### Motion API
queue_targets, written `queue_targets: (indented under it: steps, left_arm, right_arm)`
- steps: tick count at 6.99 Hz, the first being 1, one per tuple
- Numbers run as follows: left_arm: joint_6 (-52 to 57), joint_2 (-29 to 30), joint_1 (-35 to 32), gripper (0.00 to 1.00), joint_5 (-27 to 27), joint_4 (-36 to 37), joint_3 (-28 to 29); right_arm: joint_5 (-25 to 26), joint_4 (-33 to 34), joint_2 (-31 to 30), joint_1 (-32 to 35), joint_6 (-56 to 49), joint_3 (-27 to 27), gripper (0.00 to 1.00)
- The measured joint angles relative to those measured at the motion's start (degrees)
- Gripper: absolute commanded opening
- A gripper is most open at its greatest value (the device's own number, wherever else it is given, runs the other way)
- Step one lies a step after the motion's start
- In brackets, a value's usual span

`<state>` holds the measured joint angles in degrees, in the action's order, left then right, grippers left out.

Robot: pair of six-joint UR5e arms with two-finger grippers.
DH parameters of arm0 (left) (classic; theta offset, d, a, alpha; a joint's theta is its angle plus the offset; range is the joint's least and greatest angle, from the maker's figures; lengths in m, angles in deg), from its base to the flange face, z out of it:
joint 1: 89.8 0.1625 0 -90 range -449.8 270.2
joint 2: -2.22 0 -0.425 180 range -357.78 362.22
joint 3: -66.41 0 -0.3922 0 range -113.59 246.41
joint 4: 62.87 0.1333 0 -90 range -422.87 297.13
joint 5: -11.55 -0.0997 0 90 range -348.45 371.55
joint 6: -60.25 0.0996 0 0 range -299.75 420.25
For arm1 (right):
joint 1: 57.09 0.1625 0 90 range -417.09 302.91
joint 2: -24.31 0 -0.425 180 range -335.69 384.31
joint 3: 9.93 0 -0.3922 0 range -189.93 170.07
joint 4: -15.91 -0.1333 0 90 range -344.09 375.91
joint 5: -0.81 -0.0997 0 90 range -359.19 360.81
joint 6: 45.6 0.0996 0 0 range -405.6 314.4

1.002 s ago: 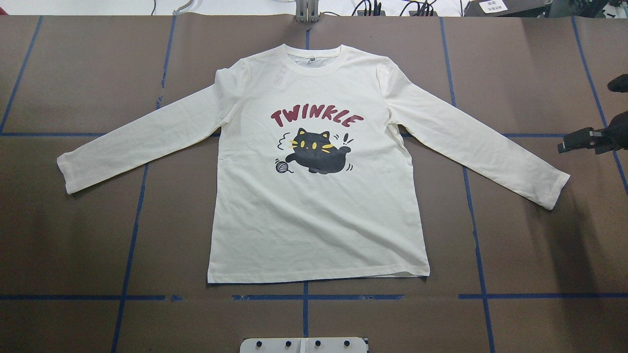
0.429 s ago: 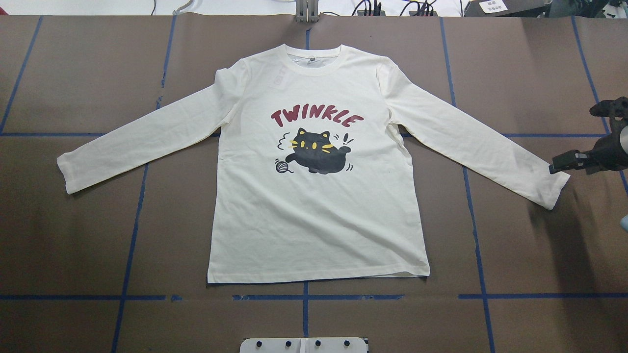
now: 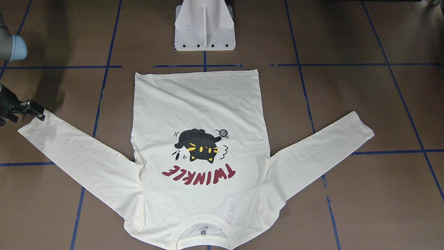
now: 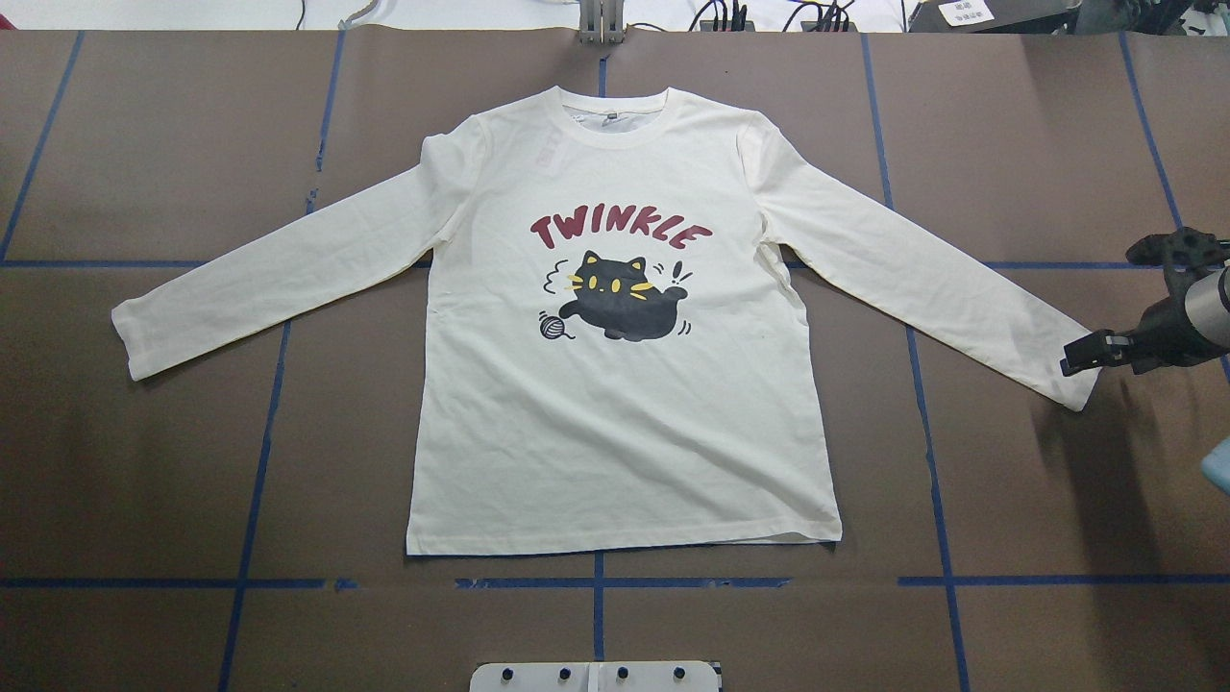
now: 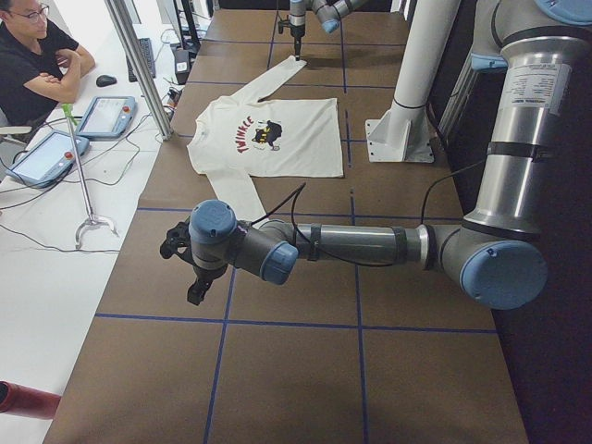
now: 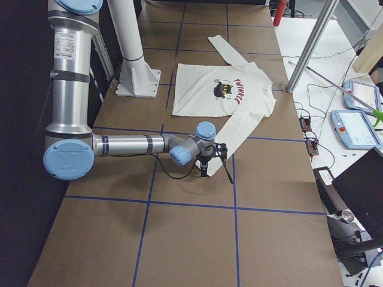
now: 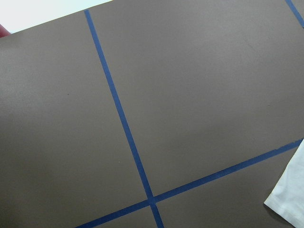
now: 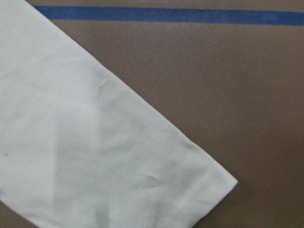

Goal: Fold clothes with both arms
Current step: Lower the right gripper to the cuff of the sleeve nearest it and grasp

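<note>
The clothes are one cream long-sleeved T-shirt [image 4: 625,404] [image 3: 197,104] lying flat, print up, with both sleeves spread out. My right gripper [image 4: 1078,359] [image 3: 35,113] hovers open over the cuff of the sleeve [image 4: 1081,380] at the right of the overhead view. The right wrist view shows that cuff [image 8: 190,199] close below. My left gripper [image 5: 190,268] shows only in the exterior left view, out past the other sleeve's end; I cannot tell whether it is open or shut. A corner of that cuff [image 7: 289,202] shows in the left wrist view.
Blue tape lines [image 4: 596,582] grid the brown table. The white pedestal base [image 3: 204,27] stands at the hem side of the shirt. A person [image 5: 37,55] sits at a side table with tablets [image 5: 106,116], beyond a metal post [image 5: 139,65].
My right gripper has moved toward the robot and inward, from beside the sleeve to over its cuff. The shirt has not moved.
</note>
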<state>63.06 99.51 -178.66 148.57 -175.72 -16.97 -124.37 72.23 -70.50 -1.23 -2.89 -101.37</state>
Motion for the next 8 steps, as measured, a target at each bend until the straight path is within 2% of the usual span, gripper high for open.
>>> queue_targets:
  steps: [3,5,6,8]
  left_arm:
    - [0.0,0.0,0.0,1.00,0.0,0.0,0.1]
    - [0.1,0.0,0.0,1.00,0.0,0.0,0.1]
    - [0.1,0.0,0.0,1.00,0.0,0.0,0.2]
    - [0.3,-0.1,0.0,1.00,0.0,0.0,0.2]
  right_arm:
    - [-0.2,-0.3,0.3,-0.6,-0.1,1.9,0.98]
    - [-0.4,-0.4,0.2,-0.7,-0.1,2.2,0.40]
    - [-0.5,-0.4,0.3,-0.7,0.0,2.1,0.20]
    - [-0.8,-0.3,0.4,-0.6,0.0,1.6,0.00]
